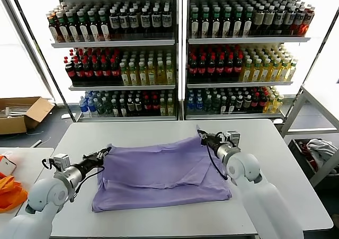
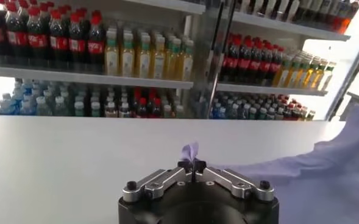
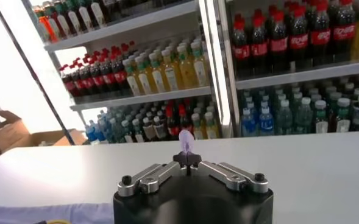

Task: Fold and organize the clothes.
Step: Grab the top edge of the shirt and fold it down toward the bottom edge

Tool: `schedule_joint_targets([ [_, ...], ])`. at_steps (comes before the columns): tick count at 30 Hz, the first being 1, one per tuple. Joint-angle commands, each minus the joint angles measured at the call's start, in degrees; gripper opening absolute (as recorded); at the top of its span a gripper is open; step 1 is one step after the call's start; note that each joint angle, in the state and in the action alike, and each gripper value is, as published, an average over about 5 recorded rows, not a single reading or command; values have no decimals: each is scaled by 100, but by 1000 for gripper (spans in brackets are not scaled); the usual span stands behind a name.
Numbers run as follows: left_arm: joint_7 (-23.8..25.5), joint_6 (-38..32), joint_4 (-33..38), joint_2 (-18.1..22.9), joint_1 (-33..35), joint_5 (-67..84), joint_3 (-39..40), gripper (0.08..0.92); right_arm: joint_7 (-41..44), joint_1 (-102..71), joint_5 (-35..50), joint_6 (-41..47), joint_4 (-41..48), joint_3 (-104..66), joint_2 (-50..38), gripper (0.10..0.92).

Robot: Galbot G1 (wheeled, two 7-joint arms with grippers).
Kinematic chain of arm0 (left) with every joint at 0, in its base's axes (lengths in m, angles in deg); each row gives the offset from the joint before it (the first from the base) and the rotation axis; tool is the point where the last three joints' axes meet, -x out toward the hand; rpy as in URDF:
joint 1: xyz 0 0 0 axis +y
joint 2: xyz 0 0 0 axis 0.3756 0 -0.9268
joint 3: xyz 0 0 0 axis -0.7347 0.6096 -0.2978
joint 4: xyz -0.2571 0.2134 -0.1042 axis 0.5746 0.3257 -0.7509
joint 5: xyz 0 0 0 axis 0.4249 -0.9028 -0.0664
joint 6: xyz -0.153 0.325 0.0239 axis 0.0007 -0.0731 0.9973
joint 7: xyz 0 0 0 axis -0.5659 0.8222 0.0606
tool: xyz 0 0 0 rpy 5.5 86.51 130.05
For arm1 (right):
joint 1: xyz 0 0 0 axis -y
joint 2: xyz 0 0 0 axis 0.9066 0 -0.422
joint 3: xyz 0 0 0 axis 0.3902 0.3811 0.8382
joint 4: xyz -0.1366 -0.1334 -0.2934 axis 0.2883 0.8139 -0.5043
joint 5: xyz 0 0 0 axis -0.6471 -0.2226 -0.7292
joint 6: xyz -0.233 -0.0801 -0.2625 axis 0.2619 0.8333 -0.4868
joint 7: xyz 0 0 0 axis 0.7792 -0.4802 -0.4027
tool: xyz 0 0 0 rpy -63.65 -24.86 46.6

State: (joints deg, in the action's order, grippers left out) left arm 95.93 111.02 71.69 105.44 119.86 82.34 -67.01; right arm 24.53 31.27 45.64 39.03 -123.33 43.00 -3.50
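Note:
A lavender T-shirt (image 1: 159,173) lies partly folded on the white table (image 1: 265,143), its plain side up. My left gripper (image 1: 108,150) is shut on the shirt's far left corner, and a tuft of purple cloth (image 2: 190,150) pokes out between its fingertips. At the far right corner my right gripper (image 1: 201,136) is shut on the cloth too, holding that corner a little above the table. A small purple tuft (image 3: 186,140) sticks up from its closed fingertips. The shirt's near edge rests flat toward the table's front.
Drink shelves (image 1: 180,53) full of bottles stand behind the table. A cardboard box (image 1: 21,113) sits on the floor at the left. Orange fabric (image 1: 10,191) lies on a side table at the left. A white-and-grey cloth bundle (image 1: 321,150) rests at the right.

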Motion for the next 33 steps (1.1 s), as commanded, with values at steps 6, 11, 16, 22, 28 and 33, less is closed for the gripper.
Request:
schedule_joint_targets([
  [6,16,-70,1134,-9,2158,-434,-711,85,-95,-2712,-186,-96,-1904,-928,-474,107],
  [11,128,-112,1103,106,2365,-709,-754,84,17,-3138,-417,-153,-1894,-997,-393,107],
  [16,176,-163,1117,242,2421,-1008,-753,84,110,-3203,-658,-190,-1797,-971,-286,107],
  [22,123,-150,1249,231,2386,-1093,-1024,104,381,-3179,-803,-460,-1873,-1129,-300,182],
  [28,-114,-144,1455,204,2413,-974,-1494,253,407,-3095,-971,-1233,-1861,-1537,-306,346],
  [33,-1276,-321,1840,633,2553,-610,-1193,401,452,-3111,-1189,-2146,-1841,-1817,-191,484],
])
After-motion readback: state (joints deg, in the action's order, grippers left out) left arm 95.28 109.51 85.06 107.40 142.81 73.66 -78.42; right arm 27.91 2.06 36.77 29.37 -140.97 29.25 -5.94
